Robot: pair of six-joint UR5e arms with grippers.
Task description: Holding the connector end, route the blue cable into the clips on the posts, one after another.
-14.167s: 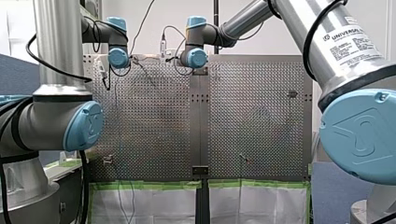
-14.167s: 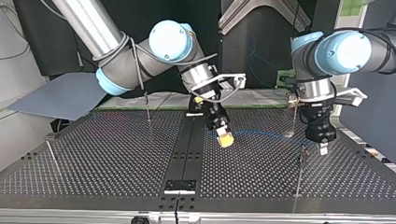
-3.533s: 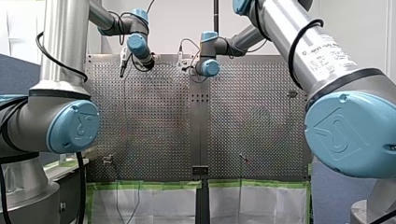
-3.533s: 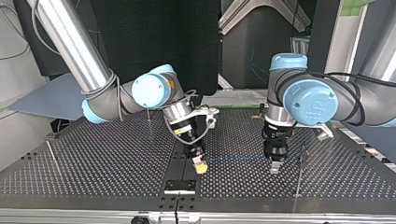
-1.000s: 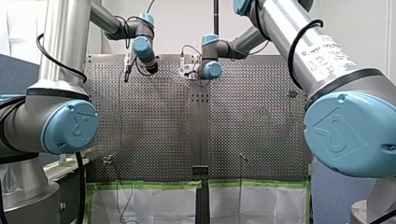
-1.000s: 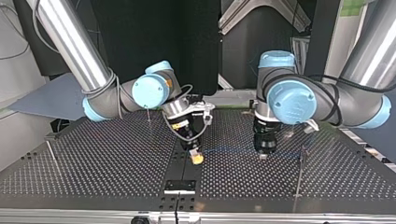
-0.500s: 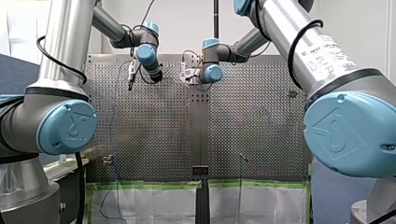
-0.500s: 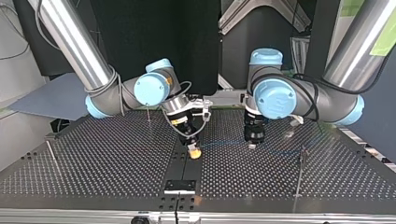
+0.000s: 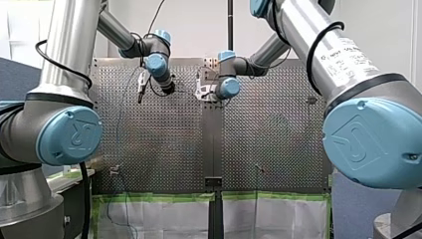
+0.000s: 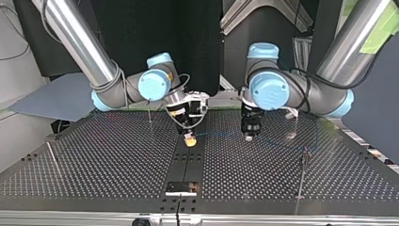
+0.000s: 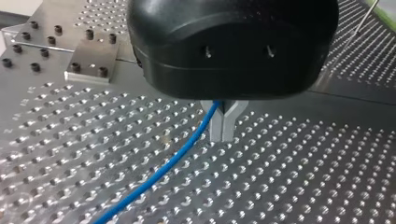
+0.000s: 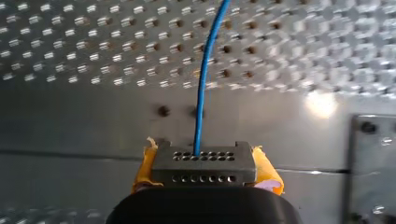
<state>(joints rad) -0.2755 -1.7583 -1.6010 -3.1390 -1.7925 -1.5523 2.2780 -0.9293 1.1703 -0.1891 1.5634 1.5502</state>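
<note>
In the right wrist view my right gripper (image 12: pixel 204 161) is shut with its yellow pads (image 12: pixel 267 170) on a dark connector block (image 12: pixel 204 169). The blue cable (image 12: pixel 205 79) leaves the block and runs straight ahead over the perforated table. In the left wrist view my left gripper (image 11: pixel 223 126) has its metal fingers shut on the blue cable (image 11: pixel 163 169), which trails down across the plate. In the top view my right gripper (image 10: pixel 190 141) hangs over the centre strip. My left gripper (image 10: pixel 248 137) is to its right, and the cable (image 10: pixel 219 133) is stretched between them.
Thin posts stand on the table in the top view: one (image 10: pixel 148 110) behind my right arm, one (image 10: pixel 51 153) at the far left, one with a clip (image 10: pixel 303 157) at the right. A black strip (image 10: pixel 188 165) with a bracket plate (image 10: pixel 181 187) runs down the middle.
In the top view both grippers have moved away from the camera and a little to the left, the cable still taut between them. Both holds are unchanged.
</note>
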